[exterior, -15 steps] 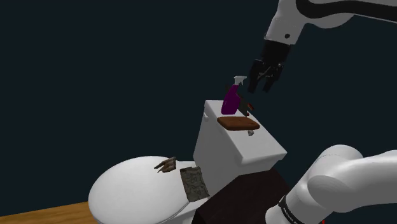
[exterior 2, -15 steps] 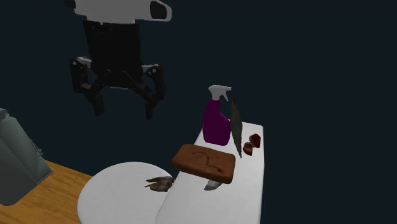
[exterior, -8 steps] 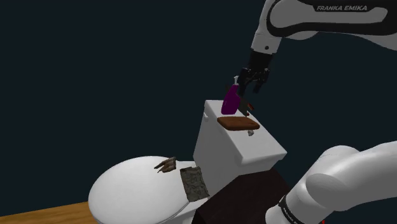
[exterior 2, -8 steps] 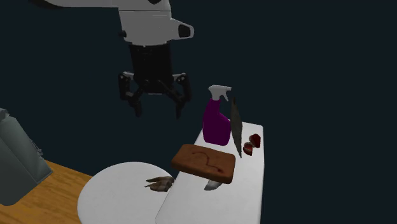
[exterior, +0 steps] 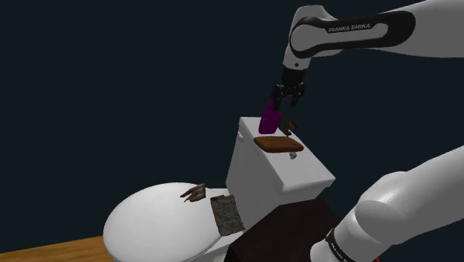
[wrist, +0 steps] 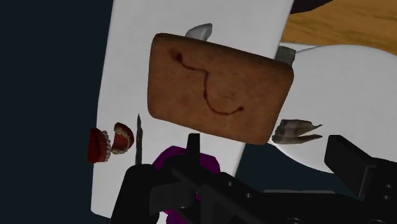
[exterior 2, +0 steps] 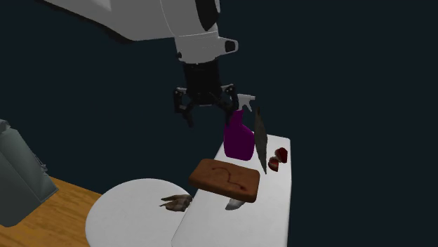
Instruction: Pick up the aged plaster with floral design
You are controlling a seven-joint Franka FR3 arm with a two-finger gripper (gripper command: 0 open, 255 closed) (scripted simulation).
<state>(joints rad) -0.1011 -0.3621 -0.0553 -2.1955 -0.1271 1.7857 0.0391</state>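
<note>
plaster piece (exterior 2: 260,137): a thin, dark grey-brown plate tapering to a point at each end, seen almost edge-on, so the design on its faces cannot be told. it stands upright on the white toilet tank lid (exterior 2: 275,203). in the second exterior view its long axis runs close to 12-to-6 o'clock, with the upper tip leaning a little toward 11 and the lower tip resting on the lid. it stands at 3 o'clock of the purple spray bottle (exterior 2: 239,140), whose outline it overlaps; whether the two touch cannot be told. red dentures (exterior 2: 279,158) lie just beside its lower end, at about 4 o'clock. a brown slab marked with a dark squiggle (exterior 2: 224,179) lies on the lid at 7 o'clock of the plate, near but apart. in the wrist view the plate is a narrow dark line (wrist: 138,137) between the dentures and the bottle.

hand (exterior 2: 209,118): black, pointing down, fingers apart with nothing between them. it hangs above the level of the tank lid at 10 o'clock of the plate. one finger (exterior 2: 229,107) overlaps the bottle's white spray head.
</note>
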